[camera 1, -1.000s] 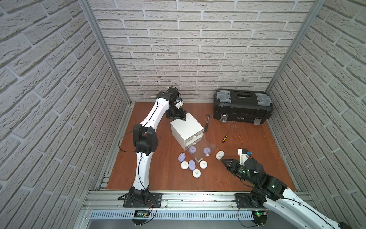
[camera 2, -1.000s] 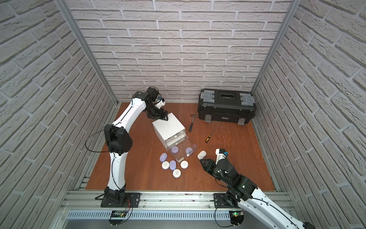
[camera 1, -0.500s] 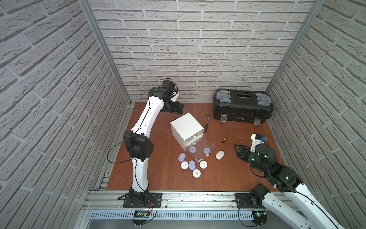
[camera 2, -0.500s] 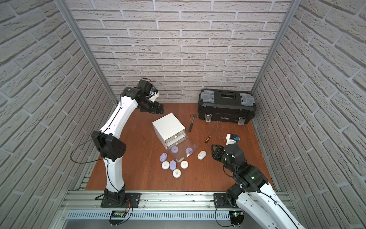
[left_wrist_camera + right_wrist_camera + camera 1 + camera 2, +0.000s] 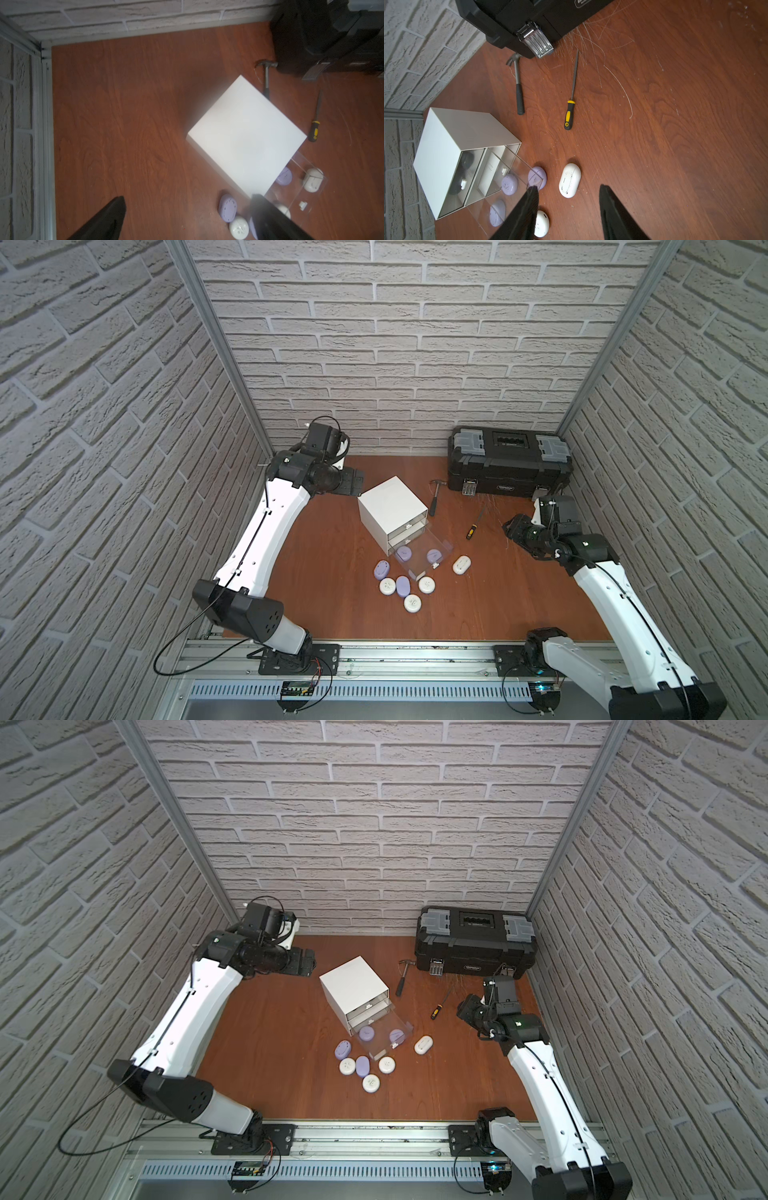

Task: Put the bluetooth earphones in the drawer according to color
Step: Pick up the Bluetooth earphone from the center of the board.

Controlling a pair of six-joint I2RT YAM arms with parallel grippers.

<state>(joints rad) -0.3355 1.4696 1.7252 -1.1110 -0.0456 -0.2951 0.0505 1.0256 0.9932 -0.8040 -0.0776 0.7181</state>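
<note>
My left claw (image 5: 188,196) hangs released, far-left of the drawer cabinet (image 5: 390,506). My right claw (image 5: 569,186) gapes empty, right of the white oval earphone case (image 5: 569,180).

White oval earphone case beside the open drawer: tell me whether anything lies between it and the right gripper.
Nothing visible does. Only bare table separates the right gripper from the white oval case; the screwdriver lies off that path.
</note>
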